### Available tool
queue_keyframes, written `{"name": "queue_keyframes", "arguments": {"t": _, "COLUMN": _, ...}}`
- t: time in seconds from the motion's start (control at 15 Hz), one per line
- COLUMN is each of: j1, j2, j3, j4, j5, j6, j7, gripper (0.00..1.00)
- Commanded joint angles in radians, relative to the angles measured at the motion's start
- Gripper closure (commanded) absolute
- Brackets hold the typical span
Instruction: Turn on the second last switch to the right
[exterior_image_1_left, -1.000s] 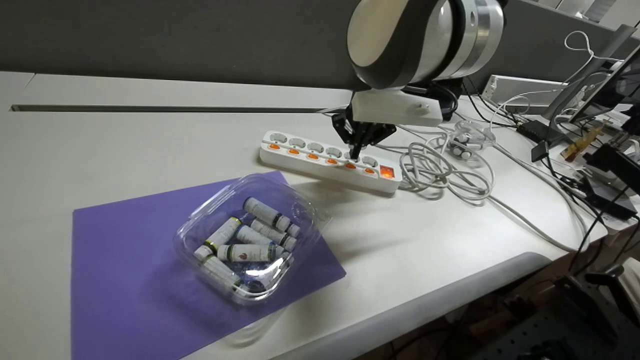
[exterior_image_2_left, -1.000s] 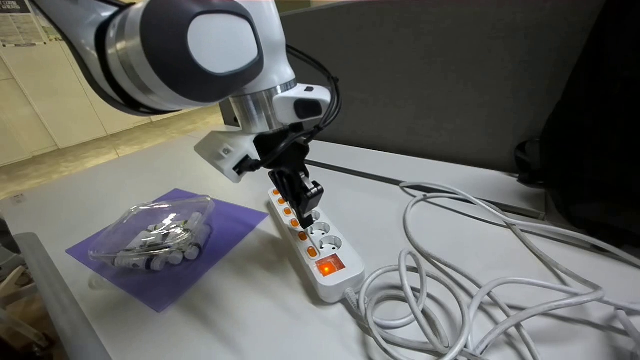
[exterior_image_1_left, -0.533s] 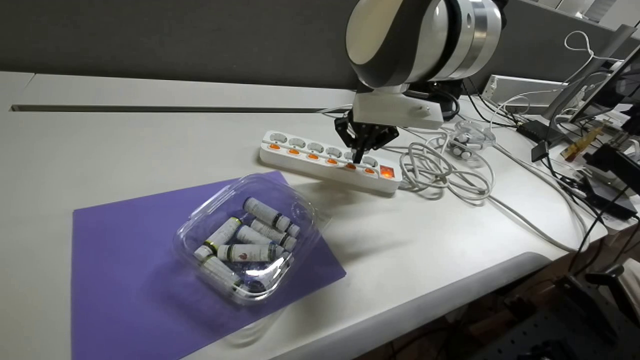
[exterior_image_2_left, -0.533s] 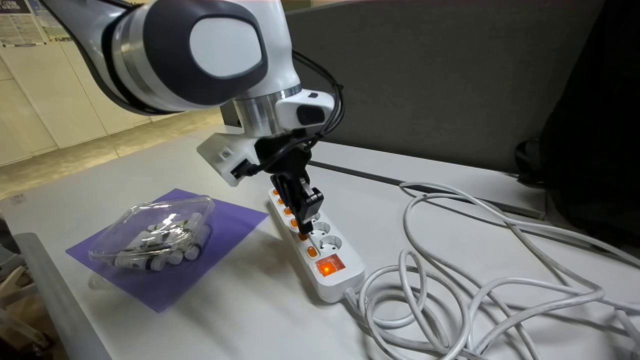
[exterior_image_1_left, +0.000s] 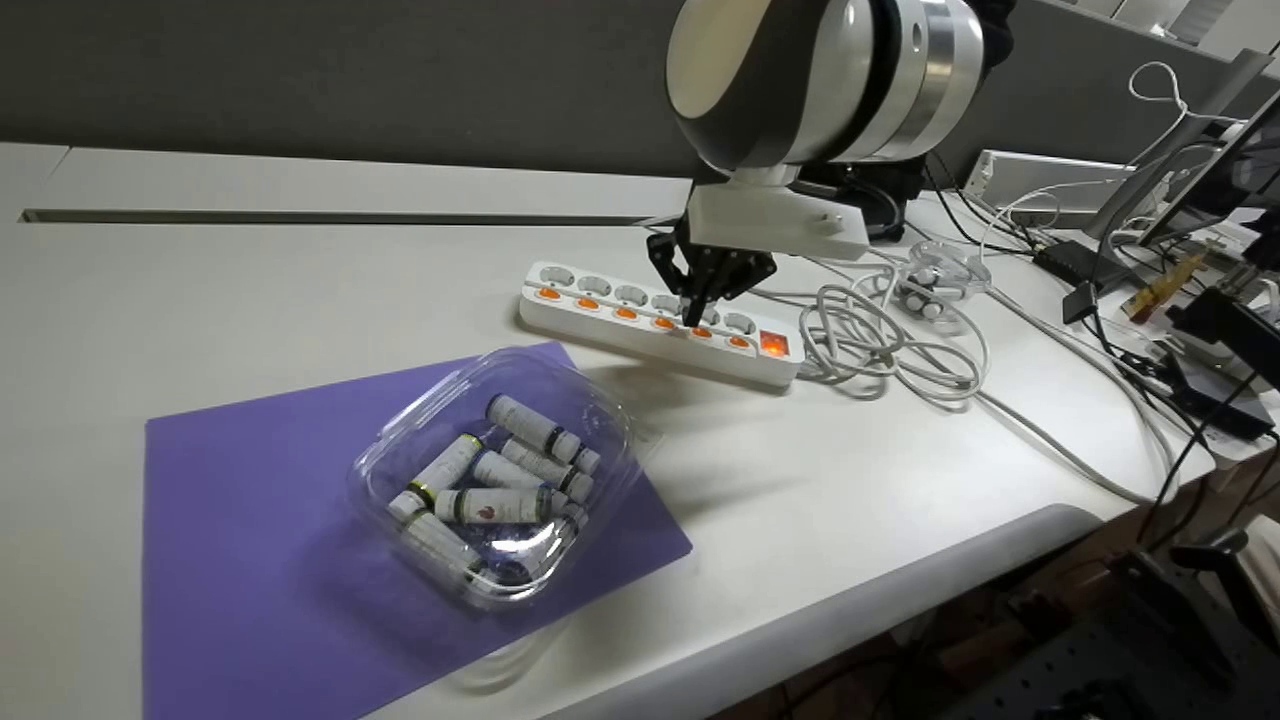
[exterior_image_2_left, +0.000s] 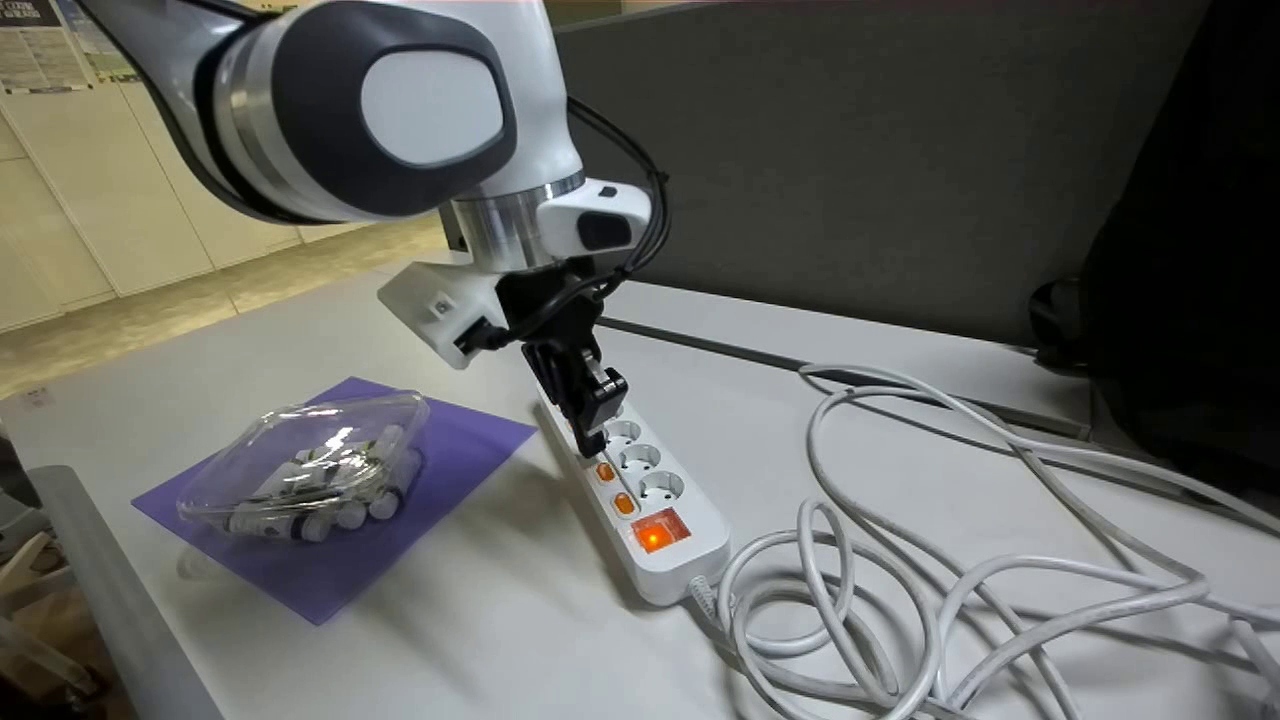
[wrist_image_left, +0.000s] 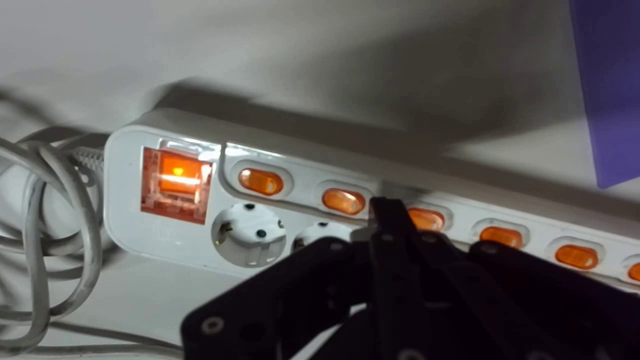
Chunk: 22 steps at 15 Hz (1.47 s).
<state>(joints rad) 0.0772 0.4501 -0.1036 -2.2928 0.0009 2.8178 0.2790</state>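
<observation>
The long white power strip (exterior_image_1_left: 640, 343) lies on the table in both exterior views (exterior_image_2_left: 668, 580) and fills the middle of the wrist view (wrist_image_left: 172, 240). The second last switch (wrist_image_left: 343, 201), orange-red, is second from the cord end. It shows uncovered in both exterior views (exterior_image_1_left: 702, 333) (exterior_image_2_left: 605, 472). Whether it is on or off, I cannot tell. My gripper (wrist_image_left: 387, 204) is shut and empty, pointing down over the strip. Its tip appears just beside the second last switch, toward the third one, in both exterior views (exterior_image_1_left: 692, 320) (exterior_image_2_left: 591, 448). Contact with the strip is unclear.
A large lit red main switch (wrist_image_left: 177, 184) sits at the strip's cord end. Coiled white cable (exterior_image_2_left: 830, 640) lies beyond it. A clear plastic box (exterior_image_1_left: 500, 480) of small bottles rests on a purple sheet (exterior_image_1_left: 230, 550). A grey partition (exterior_image_1_left: 350, 80) stands behind the table.
My gripper first shifted slightly toward the cord end and lower, over the second last switch. It has since moved along the strip away from the cord end, uncovering that switch.
</observation>
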Motion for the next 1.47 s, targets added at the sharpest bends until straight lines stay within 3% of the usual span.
{"name": "queue_keyframes", "arguments": {"t": 0.0, "j1": -0.013, "j2": 0.004, "j3": 0.010, "j4": 0.005, "j5": 0.027, "j6": -0.010, "j7": -0.012, "gripper": 1.00}}
{"name": "queue_keyframes", "arguments": {"t": 1.4, "j1": 0.008, "j2": 0.053, "j3": -0.038, "j4": 0.009, "j5": -0.003, "j6": -0.030, "j7": 0.006, "gripper": 1.00}}
